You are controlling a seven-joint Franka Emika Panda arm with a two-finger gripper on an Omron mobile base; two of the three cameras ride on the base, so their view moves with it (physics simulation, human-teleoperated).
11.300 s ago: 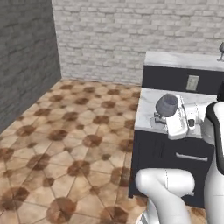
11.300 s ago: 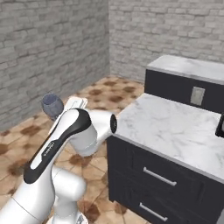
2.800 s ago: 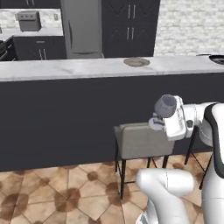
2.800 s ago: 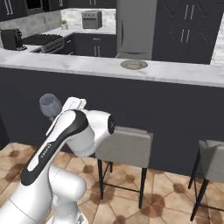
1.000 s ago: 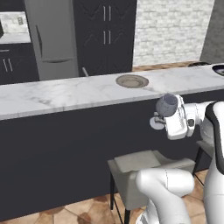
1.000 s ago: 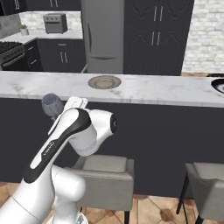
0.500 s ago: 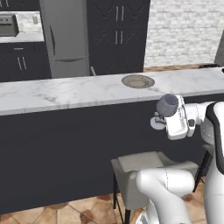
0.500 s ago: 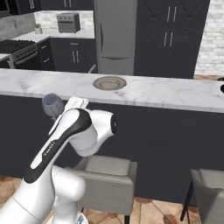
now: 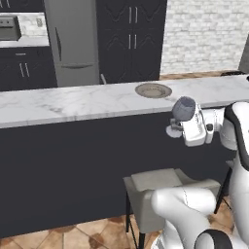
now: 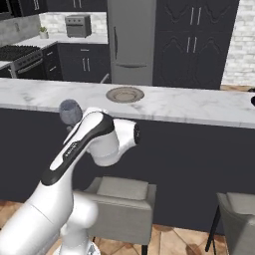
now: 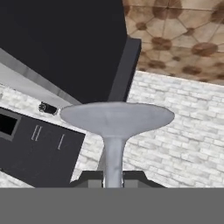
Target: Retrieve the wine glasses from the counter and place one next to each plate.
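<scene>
One wine glass is riding in the gripper, whose jaws are pinched narrow on the thin stem, as the hand view is showing with the stem rising between the dark fingertips toward the round foot. The glass is hanging in front of the marble counter, short of the plate lying on top, with a grey stool below it. To do this carry well, the arm should be lifting the foot above the counter edge, keeping the glass upright, and bringing it down just beside the plate, not on its rim. In the right base view the glass is partly covered by the arm, so its stem and foot are hard to make out. Whether a second plate is sitting farther along the counter cannot be told.
</scene>
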